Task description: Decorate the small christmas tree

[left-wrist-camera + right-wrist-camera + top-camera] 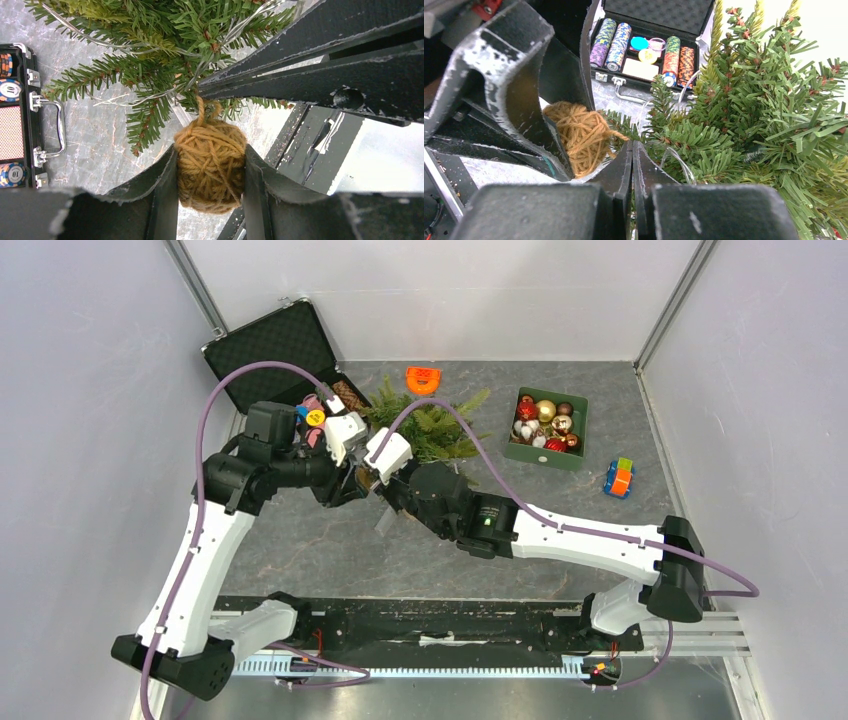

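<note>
The small christmas tree (432,428) lies at the back centre of the table; its green branches fill the left wrist view (150,65) and the right wrist view (749,110). My left gripper (210,150) is shut on a mustard yarn ball (210,170), squeezed between both fingers, right at the tree's lower branches. My right gripper (632,145) is shut with its jaws pressed together, and its tip meets the ball's yarn loop (200,107). The ball also shows in the right wrist view (581,135). Both grippers meet left of the tree (365,478).
An open black briefcase (275,345) holding poker chips stands at the back left, just beside the tree. A green box of baubles (545,428) sits to the right, a small colourful toy (619,478) near it, and an orange object (423,378) behind the tree. Thin silver wire runs through the branches.
</note>
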You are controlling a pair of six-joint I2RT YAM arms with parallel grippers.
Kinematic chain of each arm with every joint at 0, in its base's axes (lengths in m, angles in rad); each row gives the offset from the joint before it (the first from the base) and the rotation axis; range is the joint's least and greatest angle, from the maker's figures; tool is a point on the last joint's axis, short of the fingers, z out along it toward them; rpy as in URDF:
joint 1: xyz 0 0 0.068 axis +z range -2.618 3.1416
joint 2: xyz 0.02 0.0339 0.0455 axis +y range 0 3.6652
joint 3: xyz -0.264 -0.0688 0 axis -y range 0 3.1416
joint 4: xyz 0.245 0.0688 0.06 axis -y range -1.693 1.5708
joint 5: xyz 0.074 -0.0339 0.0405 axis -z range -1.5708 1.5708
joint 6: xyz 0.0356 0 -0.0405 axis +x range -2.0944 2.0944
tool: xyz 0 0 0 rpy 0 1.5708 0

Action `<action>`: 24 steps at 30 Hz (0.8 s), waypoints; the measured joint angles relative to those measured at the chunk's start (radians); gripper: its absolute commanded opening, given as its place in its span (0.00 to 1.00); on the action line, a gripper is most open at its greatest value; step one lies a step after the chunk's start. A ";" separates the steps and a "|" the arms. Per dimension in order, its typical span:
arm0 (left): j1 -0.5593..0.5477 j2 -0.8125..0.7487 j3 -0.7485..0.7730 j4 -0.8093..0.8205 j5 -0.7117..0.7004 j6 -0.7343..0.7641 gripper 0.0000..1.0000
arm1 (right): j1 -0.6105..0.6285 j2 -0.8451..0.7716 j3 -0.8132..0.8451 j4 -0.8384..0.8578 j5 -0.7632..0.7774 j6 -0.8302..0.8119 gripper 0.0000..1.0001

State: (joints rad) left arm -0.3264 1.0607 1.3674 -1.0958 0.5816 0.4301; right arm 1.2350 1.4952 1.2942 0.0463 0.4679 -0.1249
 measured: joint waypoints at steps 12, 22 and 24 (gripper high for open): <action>0.011 0.018 0.000 0.006 -0.001 0.000 0.02 | 0.000 -0.073 -0.031 -0.007 -0.016 0.000 0.06; 0.011 0.031 0.000 0.020 -0.001 0.000 0.02 | 0.000 -0.103 -0.049 -0.003 -0.074 0.000 0.15; 0.011 0.037 0.000 0.024 -0.002 0.000 0.02 | 0.000 -0.103 -0.050 -0.002 -0.080 0.001 0.16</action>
State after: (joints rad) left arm -0.3153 1.0981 1.3674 -1.0721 0.5800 0.4301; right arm 1.2350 1.3922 1.2446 0.0448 0.3882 -0.1242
